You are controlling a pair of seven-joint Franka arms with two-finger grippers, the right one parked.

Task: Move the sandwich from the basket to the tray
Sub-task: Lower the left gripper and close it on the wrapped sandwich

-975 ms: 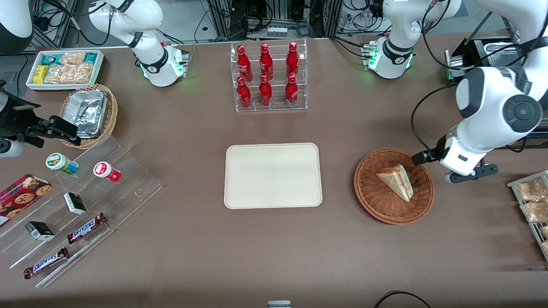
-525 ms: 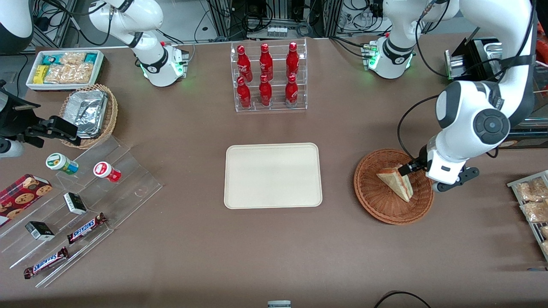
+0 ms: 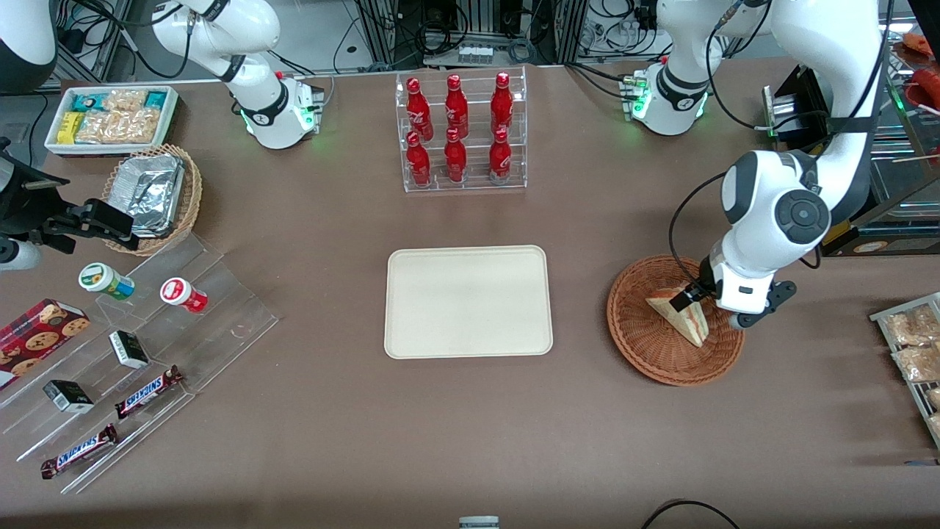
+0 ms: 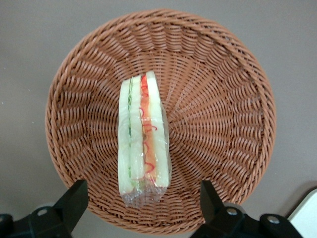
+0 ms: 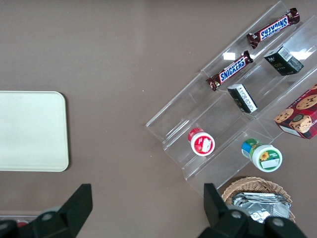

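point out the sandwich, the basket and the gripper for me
sandwich point(image 4: 143, 139), left wrist view, on the striped cut edge.
basket point(image 4: 223, 124), left wrist view, on the bare woven wall beside the sandwich.
gripper point(image 4: 143, 201), left wrist view, midway between its open fingertips, above the sandwich's end.

On the brown table point(image 5: 124, 49) lies the cream tray point(image 5: 29, 131), only partly in view and with nothing on it. Well apart from it stands a clear stepped stand point(image 5: 183, 124). On its steps are two Snickers bars point(image 5: 233, 70), two small dark boxes point(image 5: 242, 97), a red-capped cup point(image 5: 201, 142) and a green-topped cup point(image 5: 262, 154). A cookie box point(image 5: 301, 114) lies at the stand's edge. Near the green-topped cup is a tan wicker basket point(image 5: 255, 187) holding foil trays point(image 5: 260, 203).
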